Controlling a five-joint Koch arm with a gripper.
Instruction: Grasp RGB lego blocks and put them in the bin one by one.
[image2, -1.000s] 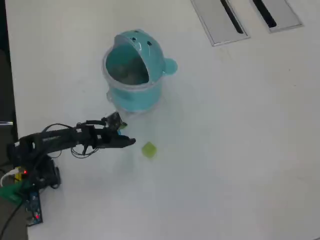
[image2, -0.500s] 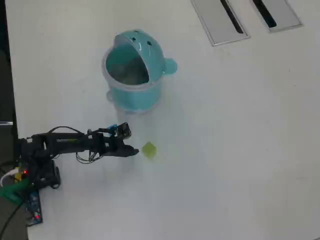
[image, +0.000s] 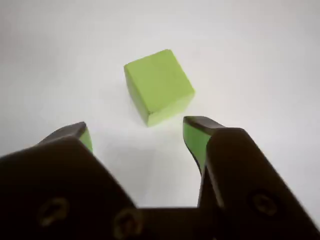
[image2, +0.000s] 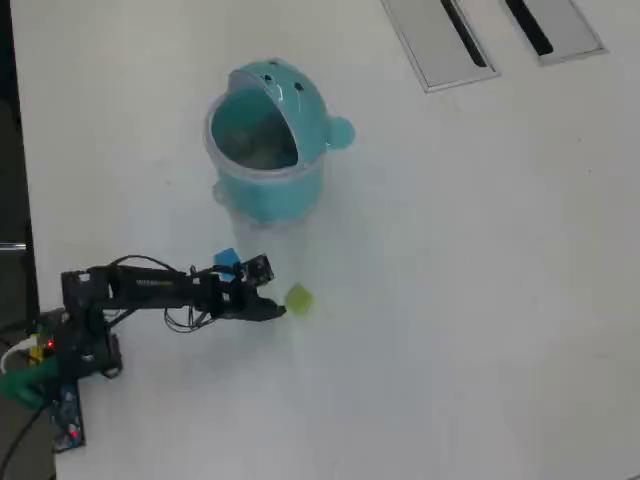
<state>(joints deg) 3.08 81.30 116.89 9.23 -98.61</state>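
Wrist view: pincer spread just short of the green cube

Wrist view footage is filled at the bottom by the black pincer (image: 137, 131), whose two jaws are held apart with a clear gap of white worktop (image: 260, 55) between them. Green is seen on the inner faces of both jaw tips. The green cube (image: 158, 86) is seen just beyond the tips, centred on the gap, apart from both jaws and resting flat on the worktop with one corner turned toward the camera. Nothing is clamped.

From overhead, the arm (image2: 150, 290) is seen stretched out from its base (image2: 70, 345) at the left edge toward the right, low over the worktop (image2: 480, 300). The pincer (image2: 275, 310) is placed just beside the green cube (image2: 298, 299), which lies to its right. A blue cube (image2: 226, 260) is seen just above the arm near the wrist; whether it touches the arm cannot be told. The bin (image2: 268, 145), teal with a hooded lid and a round knob on its right side, stands upright further up the picture, well apart from the green cube. Something pale can be made out inside it, but it is too blurred to identify. Two grey slotted panels (image2: 440, 40) are set into the worktop at the top right.
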